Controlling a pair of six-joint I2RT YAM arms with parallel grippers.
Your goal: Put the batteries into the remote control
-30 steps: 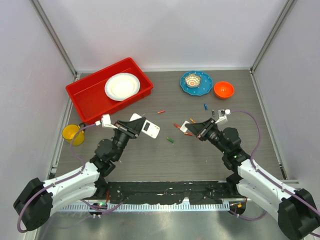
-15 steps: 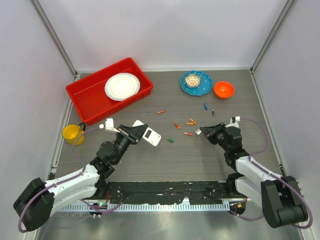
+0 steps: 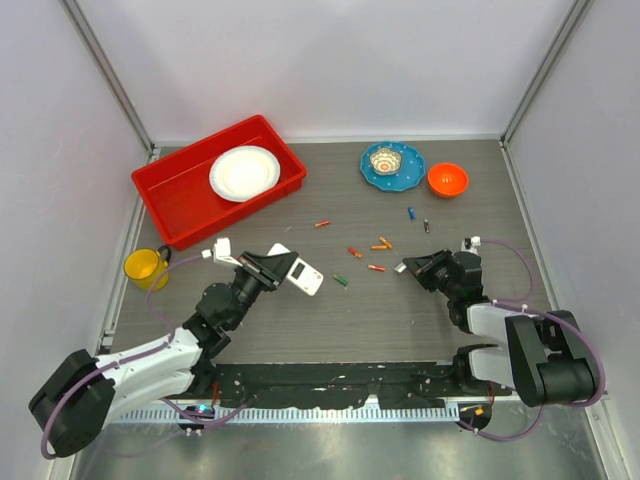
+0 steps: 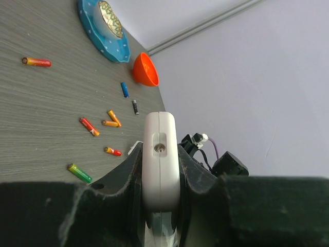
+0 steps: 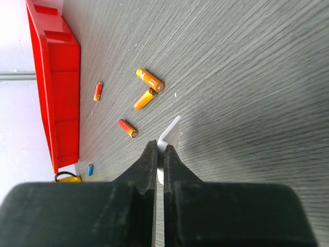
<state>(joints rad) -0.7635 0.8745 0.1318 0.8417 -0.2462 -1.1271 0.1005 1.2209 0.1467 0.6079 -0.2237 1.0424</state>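
My left gripper (image 3: pixel 278 264) is shut on the white remote control (image 3: pixel 301 271) and holds it on edge above the table; in the left wrist view its narrow white end (image 4: pixel 161 149) sits between the fingers. My right gripper (image 3: pixel 414 267) is shut on a thin white flat piece (image 3: pixel 400 267), low over the table; the right wrist view shows this piece (image 5: pixel 171 131) sticking out past the gripper (image 5: pixel 160 148). Several batteries lie between the grippers: red-orange ones (image 3: pixel 354 252) (image 3: pixel 376 268) and a green one (image 3: pixel 341 281); a blue one (image 3: pixel 411 213) and a dark one (image 3: pixel 427 226) lie behind the right gripper.
A red tray (image 3: pixel 170 195) with a white plate (image 3: pixel 244 172) stands at the back left. A yellow cup (image 3: pixel 145 268) sits at the left edge. A blue plate (image 3: pixel 405 172) with a small bowl and an orange bowl (image 3: pixel 447 179) stand at the back right.
My right arm has folded back toward its base, drawing the gripper and the white piece right, away from the batteries. My left gripper with the remote has shifted slightly nearer.
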